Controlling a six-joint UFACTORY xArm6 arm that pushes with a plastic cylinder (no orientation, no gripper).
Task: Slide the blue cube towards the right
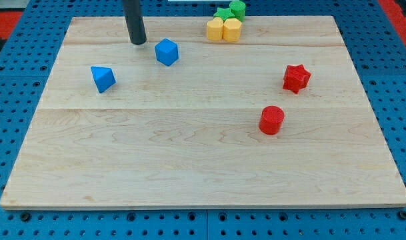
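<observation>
The blue cube (167, 51) sits on the wooden desk (189, 160) near its top edge, and every place below is given relative to it. The arm has no fingers, so there is nothing to release or clench; it ends in a dark rod whose tip (138, 41) rests just to the cube's left and slightly above, apart from it, not touching.

The likely risk is an off-centre push. Because the tip stands a little above the cube's middle line, a straight sweep rightward could clip the upper corner, spin the cube and send it toward the view's bottom instead of right. A long push could also carry it toward the 2 yellow blocks (224, 29) up and to the right, with 2 green blocks (231, 11) behind them. The blue pyramid-like block (103, 79) lies to the lower left, the red star-shaped block (296, 78) and red cylinder (271, 120) well to the right and lower.

No brand, label or writing can be read.
</observation>
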